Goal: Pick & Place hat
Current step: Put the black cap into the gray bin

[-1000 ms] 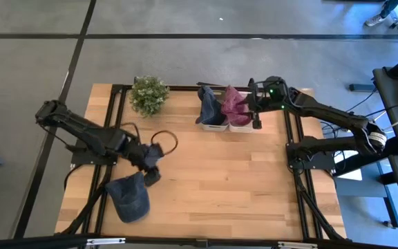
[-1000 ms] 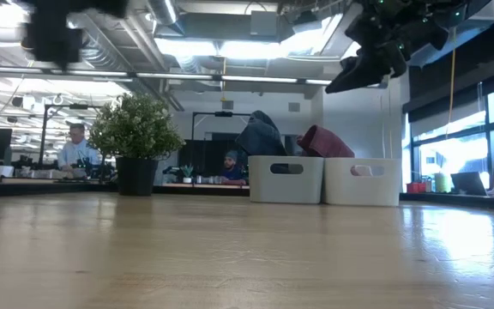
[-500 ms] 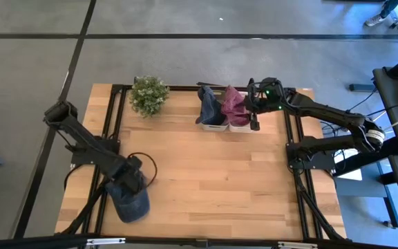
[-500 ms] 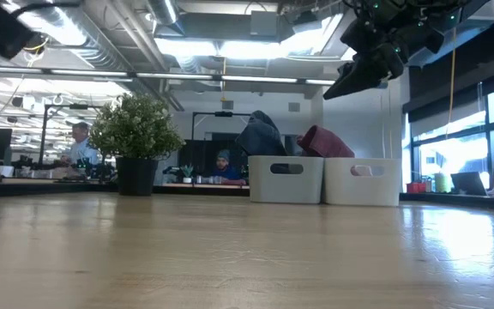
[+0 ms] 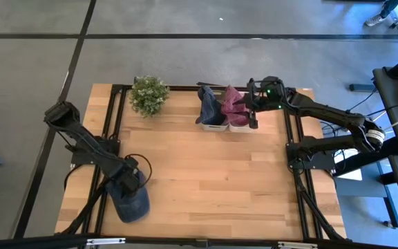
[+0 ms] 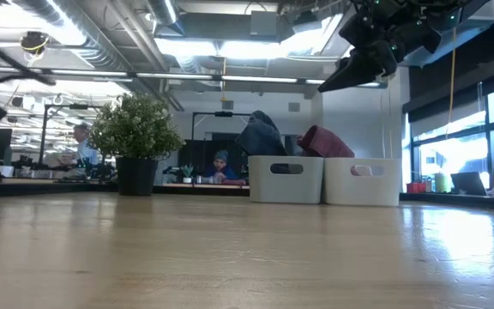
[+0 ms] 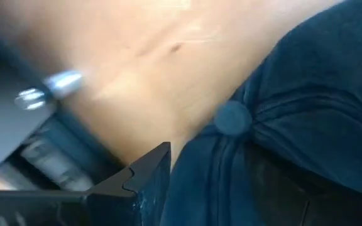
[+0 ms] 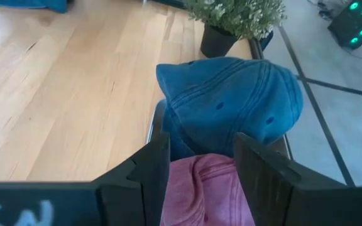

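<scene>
Two arms are over the wooden worktop (image 5: 206, 173), one at each end. The left gripper (image 5: 131, 183) is down at the near left corner, right on top of a dark blue hat (image 5: 131, 200) that lies flat on the boards there. In the left wrist view the hat (image 7: 294, 113) fills the right and lower right of the frame, its crown button (image 7: 232, 118) plainly visible, and the fingers (image 7: 144, 182) stand apart with the cloth of the crown between them; whether they press on it I cannot tell.

The right gripper (image 5: 253, 111) hovers above the far edge of the worktop, over two white bins (image 6: 324, 178) that sit side by side, touching. Its fingers (image 8: 144, 172) are spread apart and hold nothing. Between them, in the right wrist view, lies a pink hat (image 8: 203, 188), with a blue hat (image 8: 231, 100) just beyond it. From the low view the two hats stick up out of the bins, the blue one (image 6: 260, 133) in the bin nearer the plant and the maroon-pink one (image 6: 320, 142) in the other.

A potted plant (image 5: 148, 95) stands at the far edge toward the left corner, near the bins but apart from them. People (image 6: 80, 142) sit at desks in the room behind.
</scene>
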Tool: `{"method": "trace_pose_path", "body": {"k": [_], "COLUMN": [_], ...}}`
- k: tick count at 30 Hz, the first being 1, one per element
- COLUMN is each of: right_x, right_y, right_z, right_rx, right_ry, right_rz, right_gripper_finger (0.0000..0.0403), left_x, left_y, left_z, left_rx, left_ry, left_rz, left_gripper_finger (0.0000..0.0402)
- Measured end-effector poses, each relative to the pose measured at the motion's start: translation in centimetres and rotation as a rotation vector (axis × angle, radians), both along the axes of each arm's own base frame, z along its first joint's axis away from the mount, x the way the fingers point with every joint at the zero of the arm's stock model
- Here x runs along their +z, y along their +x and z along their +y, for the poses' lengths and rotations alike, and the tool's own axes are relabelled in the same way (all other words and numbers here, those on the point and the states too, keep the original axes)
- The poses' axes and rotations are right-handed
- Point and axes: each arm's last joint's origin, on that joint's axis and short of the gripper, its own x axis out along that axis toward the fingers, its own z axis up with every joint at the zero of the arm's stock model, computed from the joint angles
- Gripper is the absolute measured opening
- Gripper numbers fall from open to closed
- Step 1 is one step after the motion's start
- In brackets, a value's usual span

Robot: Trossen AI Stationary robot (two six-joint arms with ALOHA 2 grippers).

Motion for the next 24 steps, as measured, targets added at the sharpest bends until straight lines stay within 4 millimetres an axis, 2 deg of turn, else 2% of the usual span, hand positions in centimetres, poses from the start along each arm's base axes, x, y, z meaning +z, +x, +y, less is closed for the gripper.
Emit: {"method": "trace_pose_path", "body": {"k": [5,10,14,18,24], "right_x": [0.06,0.07,0.06,0.06,0.04], "right_y": [0.02,0.03,0.02,0.02,0.01], "right_z": [-0.02,-0.02,-0.01,-0.01,-0.01], "right_rx": [0.000,0.000,0.000,0.000,0.000], "right_ry": [-0.004,-0.004,-0.004,-0.004,-0.003], "right_rz": [-0.006,-0.006,-0.006,-0.006,-0.004], "right_gripper_finger": [0.0176,0.0176,0.0176,0.0176,0.0176], "left_x": [-0.99,-1.06,-1.09,-1.11,-1.12], "left_y": [0.07,0.12,0.09,0.13,0.48], "left_z": [-0.11,-0.14,-0.04,0.05,-0.04], "left_rx": [-0.034,-0.036,-0.107,-0.037,0.005], "left_ry": [-0.071,-0.073,-0.065,-0.041,-0.015], "left_rz": [-0.061,-0.067,-0.075,-0.079,-0.138], "left_gripper_finger": [0.0192,0.0192,0.0192,0.0190,0.0153]}}
